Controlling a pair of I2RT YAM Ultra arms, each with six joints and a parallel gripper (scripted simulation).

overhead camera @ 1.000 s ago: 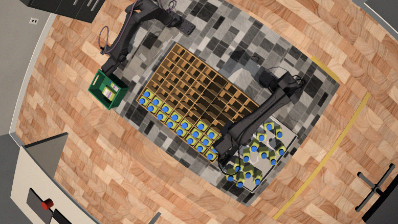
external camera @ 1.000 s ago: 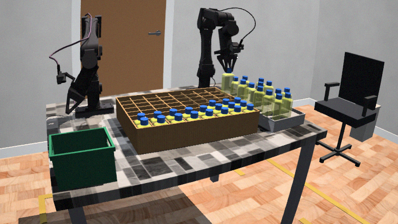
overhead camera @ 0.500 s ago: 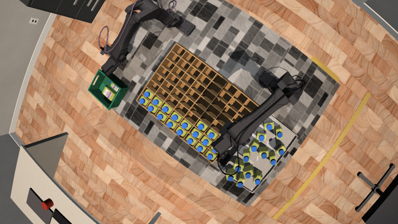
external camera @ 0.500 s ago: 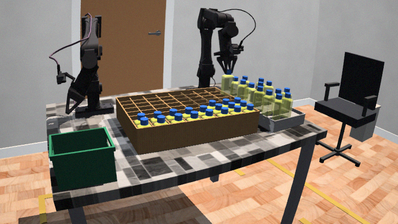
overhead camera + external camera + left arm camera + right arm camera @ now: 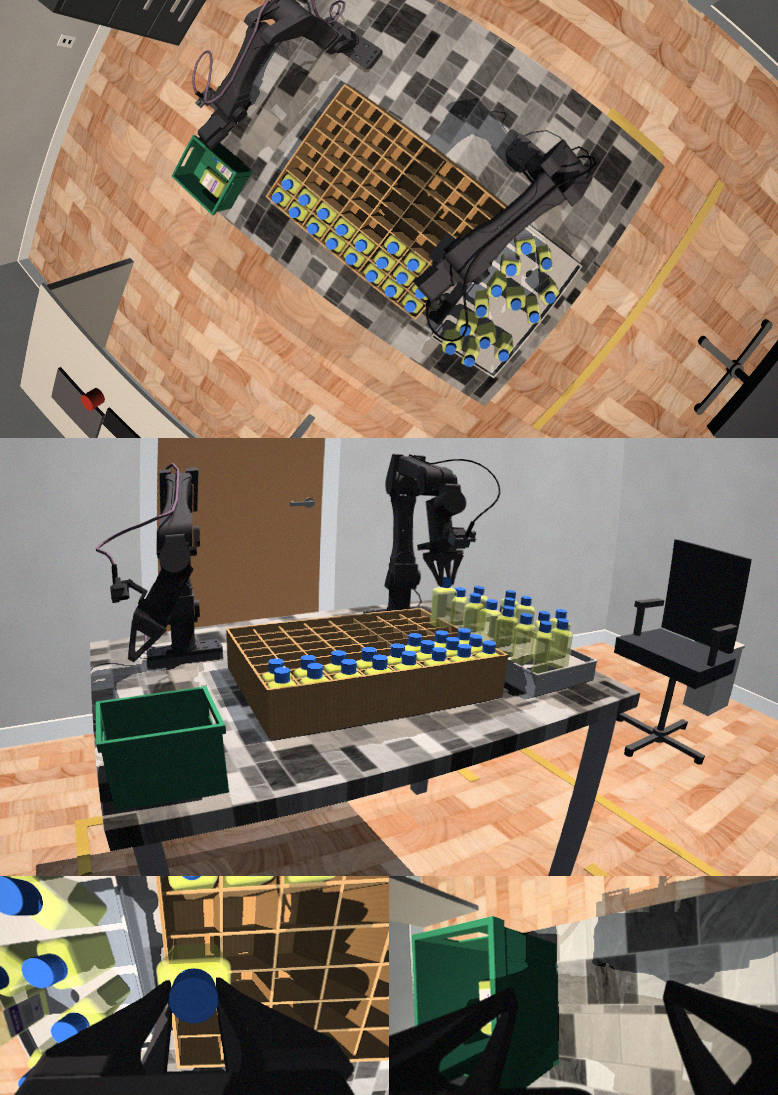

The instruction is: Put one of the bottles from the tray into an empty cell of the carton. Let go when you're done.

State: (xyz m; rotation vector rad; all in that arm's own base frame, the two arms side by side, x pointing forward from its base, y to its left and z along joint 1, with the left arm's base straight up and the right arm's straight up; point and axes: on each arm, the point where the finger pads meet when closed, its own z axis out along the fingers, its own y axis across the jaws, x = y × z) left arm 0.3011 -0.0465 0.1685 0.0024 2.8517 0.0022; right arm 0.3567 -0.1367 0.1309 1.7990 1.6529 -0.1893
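1. Fingers of the left gripper (image 5: 446,582) (image 5: 194,985) are clamping on the round blue cap of a square-shouldered, translucent yellow-green plastic bottle (image 5: 443,603) (image 5: 194,997); it is hanging upright over the tray-side column of the brown cardboard carton (image 5: 383,187) (image 5: 391,710) (image 5: 223,907). The right gripper (image 5: 133,655) (image 5: 588,992) is standing wide apart, holding nothing, near the green plastic crate (image 5: 239,187) (image 5: 163,769) (image 5: 536,1023).

2. Trouble is lurking at the base: the body is hiding the cell below, so a slightly offset descent could be landing it on a divider or the outer wall.

3. Cap-only grip, folks! A corner catching on cardboard could be tilting the bottle or twisting it between the tips, and continued pushing could be bending a divider.

4. Letting go too high would be risking a drop; letting go while it is leaning could be leaving it jammed.

5. Edges now: the grey shallow tray (image 5: 494,374) (image 5: 566,677) (image 5: 132,949) is sitting just beside that outer wall, and its upright blue-capped bottles (image 5: 511,266) (image 5: 525,633) (image 5: 44,971) are crowding the tray side, threatening a finger or wrist knock.

6. Room is opening the other way, over unfilled cells; straight up is looking like the safest exit after release.

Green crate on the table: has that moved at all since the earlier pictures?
No. The green crate sits in the same spot against the edge of the table.
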